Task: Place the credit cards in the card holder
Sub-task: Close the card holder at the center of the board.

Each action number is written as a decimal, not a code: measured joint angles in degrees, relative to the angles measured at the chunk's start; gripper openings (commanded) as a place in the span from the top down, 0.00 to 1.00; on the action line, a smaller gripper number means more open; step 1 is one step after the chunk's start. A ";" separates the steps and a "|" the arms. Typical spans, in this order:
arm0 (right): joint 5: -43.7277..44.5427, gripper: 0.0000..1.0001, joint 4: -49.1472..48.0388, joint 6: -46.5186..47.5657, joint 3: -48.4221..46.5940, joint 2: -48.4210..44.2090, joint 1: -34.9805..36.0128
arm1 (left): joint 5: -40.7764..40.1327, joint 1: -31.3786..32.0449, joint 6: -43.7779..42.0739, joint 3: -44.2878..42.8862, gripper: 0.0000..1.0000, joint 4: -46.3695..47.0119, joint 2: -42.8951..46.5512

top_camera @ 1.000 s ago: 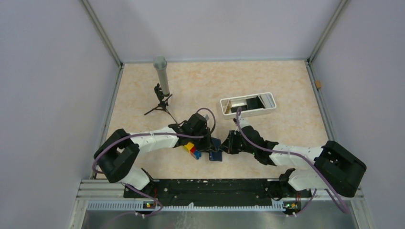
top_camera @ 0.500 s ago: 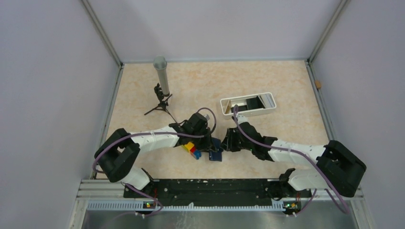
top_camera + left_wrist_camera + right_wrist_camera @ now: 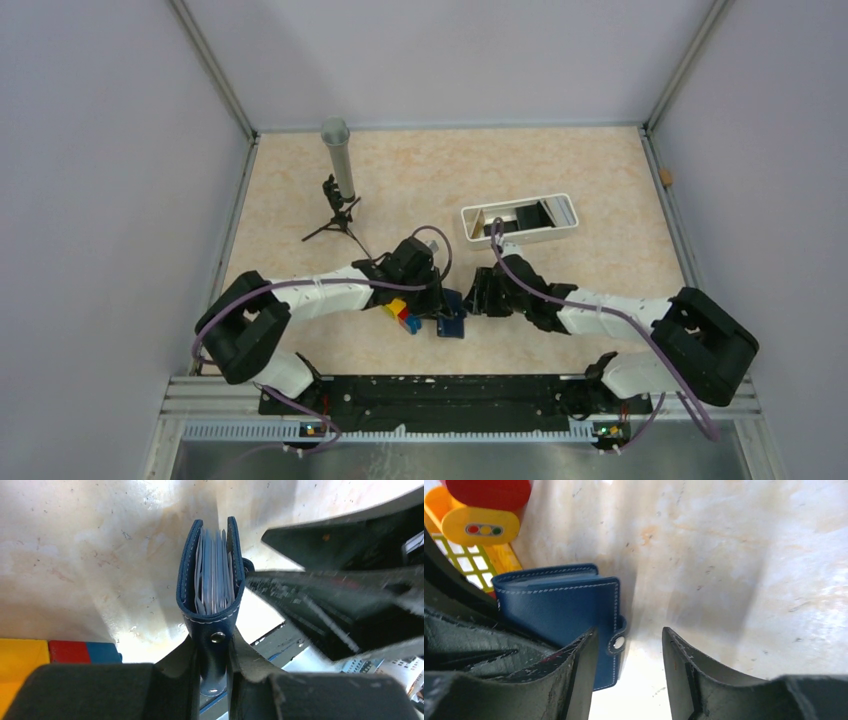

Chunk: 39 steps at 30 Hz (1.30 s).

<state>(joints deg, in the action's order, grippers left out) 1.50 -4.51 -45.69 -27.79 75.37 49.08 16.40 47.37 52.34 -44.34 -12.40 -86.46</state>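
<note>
- Left tool (image 3: 216, 674): pinching the wallet (image 3: 186, 587) by its riveted spine, fingers pressed tight on the soft covers.
- Wallet: stands on edge at mid-worktop, just beside the bricks (image 3: 402, 314). Its mouth gapes up toward my left wrist, with pale slots fanned between the navy covers.
- Right tool (image 3: 629, 645): spread and empty. One finger is just beside the wallet's stud side and nothing lies between the jaws.
- Gold card (image 3: 479, 220): appears to lean in the left end of the tray (image 3: 565, 208), well apart from the wallet. I cannot make out a grey one.
- Step, as I judge it: fetch a card with the right tool.
- Method: lift clear of the wallet without brushing it. Take the card by one short edge, leaving the far edge free to lead into a slot.
- Caution: my left grip holds only the spine end, so the wallet may pivot. I push along the slots, never across them.
</note>
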 measured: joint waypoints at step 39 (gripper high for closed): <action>-59.21 0.43 -52.35 -11.58 9.55 -19.43 -20.13 | 36.22 -10.49 -8.13 2.86 1.00 22.67 26.71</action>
<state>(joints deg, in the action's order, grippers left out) -57.71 -56.86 -57.28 -18.24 55.94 28.95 52.62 36.88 44.21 -41.47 10.26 -59.75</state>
